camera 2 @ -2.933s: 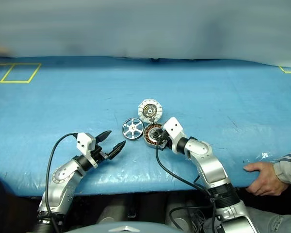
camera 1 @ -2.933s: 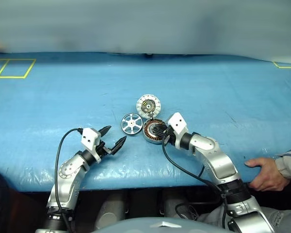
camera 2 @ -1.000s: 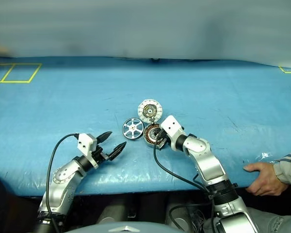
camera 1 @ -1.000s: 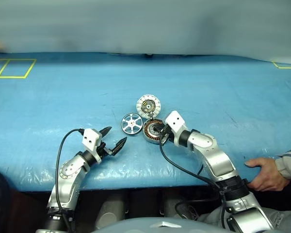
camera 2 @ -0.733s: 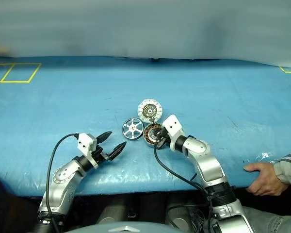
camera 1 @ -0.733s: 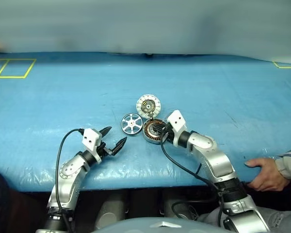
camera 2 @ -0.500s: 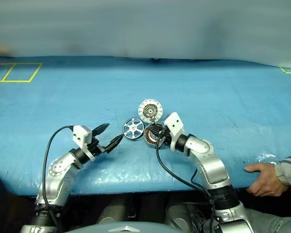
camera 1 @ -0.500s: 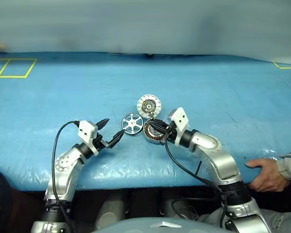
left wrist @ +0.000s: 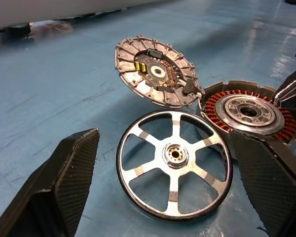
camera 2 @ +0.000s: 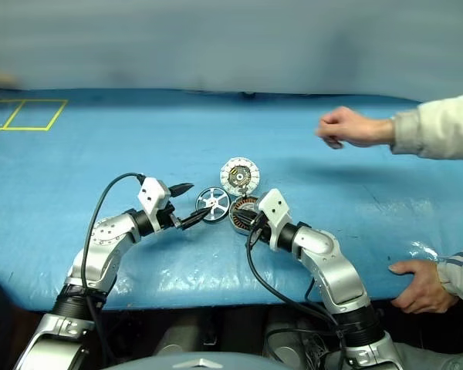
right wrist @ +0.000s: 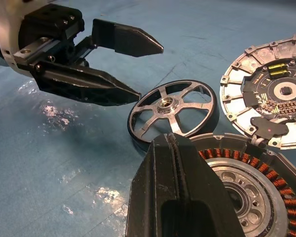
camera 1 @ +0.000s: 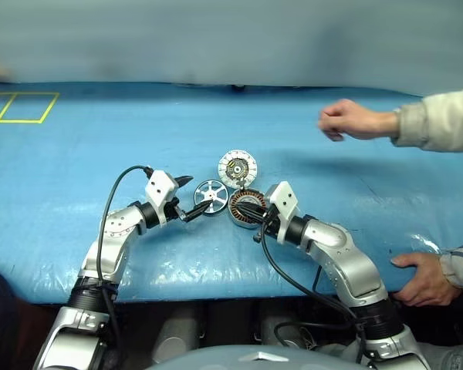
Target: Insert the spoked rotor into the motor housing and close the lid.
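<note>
On the blue table (camera 1: 77, 154), my left gripper (camera 1: 191, 196) is spread wide, just beside the spoked rotor (camera 1: 211, 196), which lies flat. My right gripper (right wrist: 173, 163) is closed, empty, over the motor housing (camera 1: 245, 206). Behind the housing, its lid (camera 1: 237, 167) stands open.

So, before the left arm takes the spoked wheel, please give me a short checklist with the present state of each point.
1. Left gripper jaws open wide enough for the spoked rotor: ok.
2. Rotor lies flat on the blue table between the jaws, free to take: ok.
3. Motor housing empty, copper windings showing: ok.
4. Lid swung open, clear of the housing mouth: ok.
5. Right gripper, jaws shut, low at the housing's edge; whether it blocks the insertion path: cannot tell.
6. Person's hand above the table, away from the parts: ok.
</note>
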